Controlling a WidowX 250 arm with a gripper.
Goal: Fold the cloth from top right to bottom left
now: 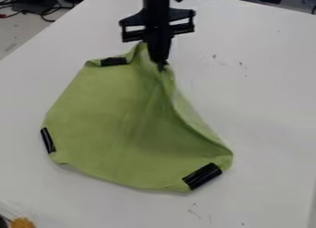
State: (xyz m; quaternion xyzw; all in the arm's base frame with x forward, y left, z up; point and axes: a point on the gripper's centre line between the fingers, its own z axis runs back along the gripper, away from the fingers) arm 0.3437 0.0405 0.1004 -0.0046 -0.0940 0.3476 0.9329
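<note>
The green cloth [120,125] lies on the white table, with black tape pieces at its upper left, left and lower right corners. At the cloth's top, the black gripper [161,65] is shut on the edge near the top right corner, and the fabric there is lifted into a peak. A ridge runs from the gripper down the right side toward the lower right corner. The cloth's part held between the fingers is hidden.
The white table [265,107] has small dark marks at its right and bottom. Cables [40,10] lie beyond its edge at the upper left. An orange-yellow object [23,223] shows at the bottom left corner.
</note>
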